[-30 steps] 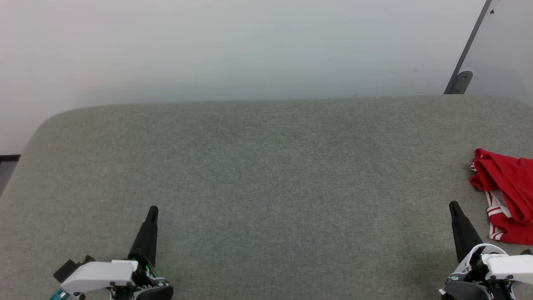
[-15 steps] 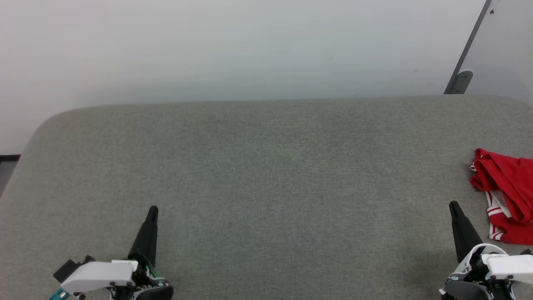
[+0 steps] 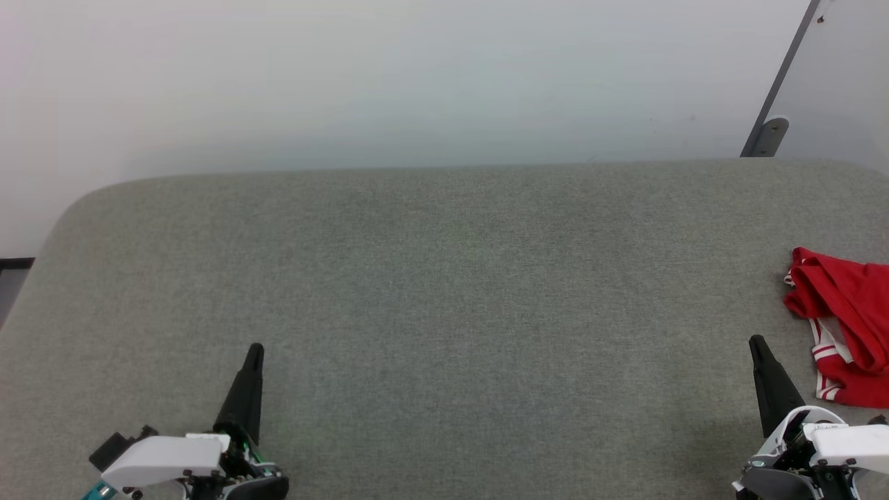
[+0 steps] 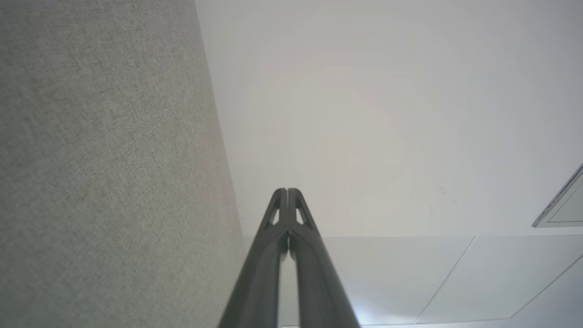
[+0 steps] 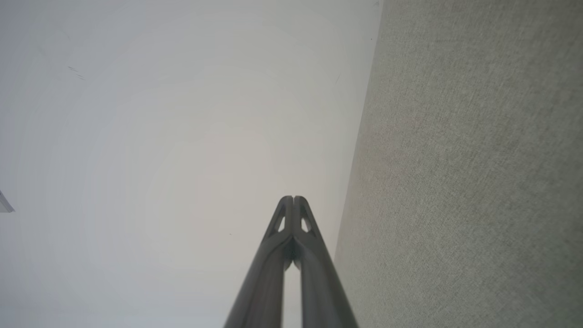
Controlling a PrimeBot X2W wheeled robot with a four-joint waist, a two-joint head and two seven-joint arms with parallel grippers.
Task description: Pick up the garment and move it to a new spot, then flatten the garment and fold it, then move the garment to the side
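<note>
A grey fabric surface (image 3: 444,312) with rounded far corners meets a pale wall (image 3: 417,76). The garment (image 3: 844,326) lies bunched at its right edge. The left gripper (image 3: 255,349) and right gripper (image 3: 755,342) sit near, clenched and empty.

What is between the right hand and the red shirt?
Nothing visible. Only a strip of bare grey surface separates the right hand from the shirt, which lies bunched just to its right.

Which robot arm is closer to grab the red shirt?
The right. The right gripper sits near the bunched red garment at the grey table's right side; the left gripper is far across it. Both are shut and empty.
</note>
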